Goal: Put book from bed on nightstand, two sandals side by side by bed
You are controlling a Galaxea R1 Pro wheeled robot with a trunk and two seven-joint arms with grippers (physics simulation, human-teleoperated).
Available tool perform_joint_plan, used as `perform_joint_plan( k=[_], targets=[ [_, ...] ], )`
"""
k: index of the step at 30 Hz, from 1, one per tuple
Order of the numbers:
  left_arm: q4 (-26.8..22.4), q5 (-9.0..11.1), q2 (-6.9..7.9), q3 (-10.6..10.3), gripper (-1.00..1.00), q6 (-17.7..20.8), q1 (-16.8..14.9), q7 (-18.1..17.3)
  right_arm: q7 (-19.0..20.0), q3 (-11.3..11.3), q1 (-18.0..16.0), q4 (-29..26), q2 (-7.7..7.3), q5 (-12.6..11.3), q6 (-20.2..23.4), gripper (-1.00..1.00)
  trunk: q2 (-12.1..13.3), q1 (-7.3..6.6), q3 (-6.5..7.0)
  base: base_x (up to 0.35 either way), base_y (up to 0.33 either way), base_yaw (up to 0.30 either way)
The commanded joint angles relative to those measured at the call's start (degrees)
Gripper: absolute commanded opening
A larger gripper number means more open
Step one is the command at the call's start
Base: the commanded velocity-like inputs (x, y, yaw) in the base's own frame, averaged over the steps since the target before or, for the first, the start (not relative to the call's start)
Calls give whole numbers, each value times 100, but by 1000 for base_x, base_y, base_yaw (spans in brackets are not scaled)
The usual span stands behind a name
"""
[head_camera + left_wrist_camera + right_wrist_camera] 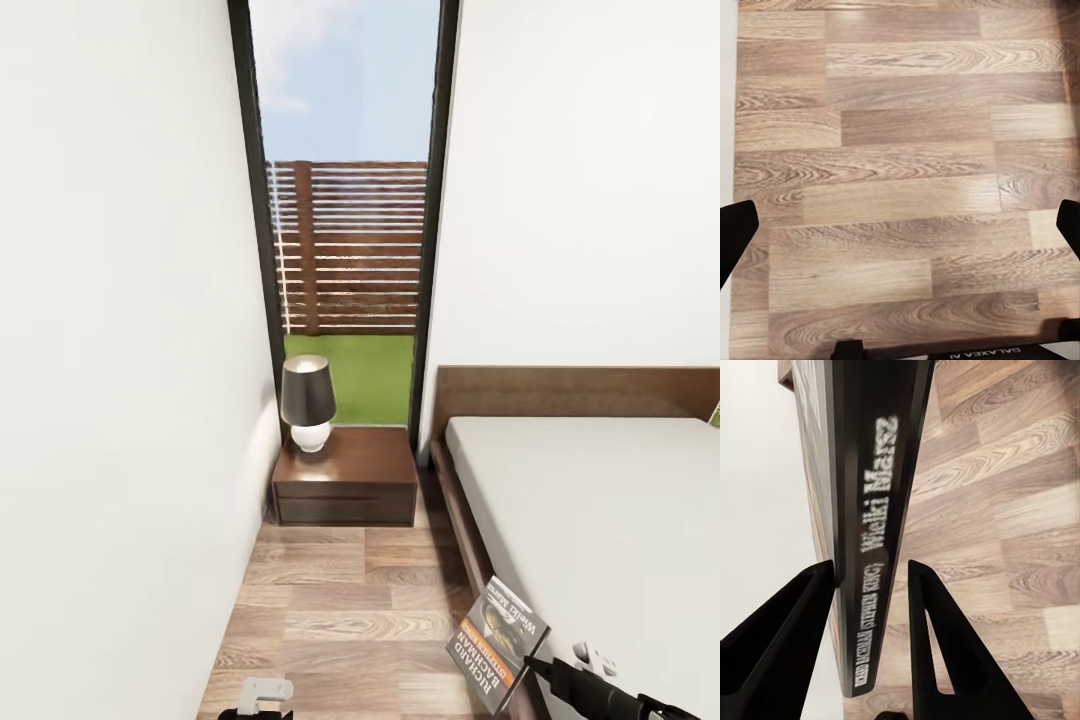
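My right gripper is shut on the book, a thin dark paperback with an orange band and "RICHARD" lettering, held tilted over the bed's near left corner. In the right wrist view its spine stands between the two black fingers. The bed, with a pale mattress and dark frame, lies on the right. A dark brown nightstand stands ahead by the window, left of the headboard. My left gripper is open over bare floor, low at the left. The sandals are out of view.
A black-shaded lamp with a white base takes the nightstand's back left part. A white wall closes the left side, leaving a narrow wood-floor aisle between wall and bed. A small green item peeks at the mattress's far right edge.
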Motion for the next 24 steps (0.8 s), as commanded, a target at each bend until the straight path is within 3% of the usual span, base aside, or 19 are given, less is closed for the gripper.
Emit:
perform_joint_plan(
  k=[1,7,24],
  targets=[
    [5,-55,1,50,100,-18,-3,-7,31,28,-7,16,1,-61,38,-100,-8,3,-7,10,0,-8],
    [4,-55,2,50,100,-18,-4,-7,25,29,-7,16,1,-61,38,-100,-8,3,-7,147,0,-3],
    [4,-55,2,50,100,-15,-2,-7,24,29,-8,16,1,-61,38,-100,-8,3,-7,312,0,0]
  ],
)
